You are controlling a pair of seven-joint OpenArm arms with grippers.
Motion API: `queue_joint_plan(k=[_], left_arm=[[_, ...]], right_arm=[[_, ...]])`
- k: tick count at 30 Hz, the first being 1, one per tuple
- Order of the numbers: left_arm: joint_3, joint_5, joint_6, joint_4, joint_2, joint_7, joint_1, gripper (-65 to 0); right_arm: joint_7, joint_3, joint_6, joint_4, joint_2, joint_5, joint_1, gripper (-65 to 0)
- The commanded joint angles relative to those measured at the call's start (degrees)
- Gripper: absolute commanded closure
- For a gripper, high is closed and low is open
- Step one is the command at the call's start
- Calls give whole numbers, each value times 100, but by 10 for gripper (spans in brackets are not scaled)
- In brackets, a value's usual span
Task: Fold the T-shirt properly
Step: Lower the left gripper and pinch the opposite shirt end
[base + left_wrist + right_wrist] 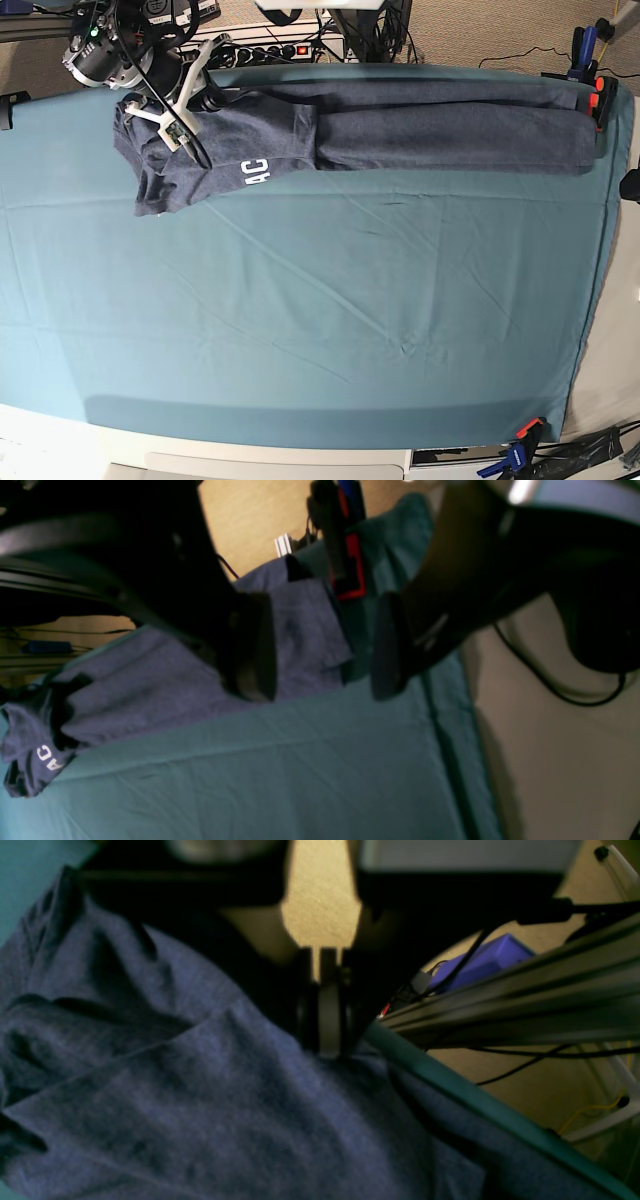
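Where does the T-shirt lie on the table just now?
In the base view the T-shirt lies in a long strip along the far edge of the teal cloth, its bunched end under the right pincer.

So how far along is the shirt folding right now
Done: the heathered blue-grey cotton T-shirt lies in a long narrow band along the teal table cloth's far edge. In hand: the right gripper is at its bunched end, jaws nearly closed. Left: flattening that end, folding the band shorter.
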Motion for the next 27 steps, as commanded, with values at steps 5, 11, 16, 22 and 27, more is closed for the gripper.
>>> queue_joint_plan(k=[5, 11, 16, 22, 27], left_arm=[[-61, -117, -28, 76, -186, -60, -28, -324], [-59, -117, -28, 76, -186, -60, 26, -324], [-50, -117, -28, 76, -184, -60, 435, -324], [-50, -117, 13, 68, 24, -60, 791, -324], [-48, -28, 74, 66, 260, -60, 846, -324]], right_arm=[[299, 13, 1, 107, 50, 72, -9, -232], [409, 20, 1, 234, 48, 573, 109, -235], [922, 20, 1, 514, 44, 573, 389, -235], [1082, 20, 1, 516, 46, 391, 608, -235], [1115, 17, 1, 516, 46, 376, 603, -235]])
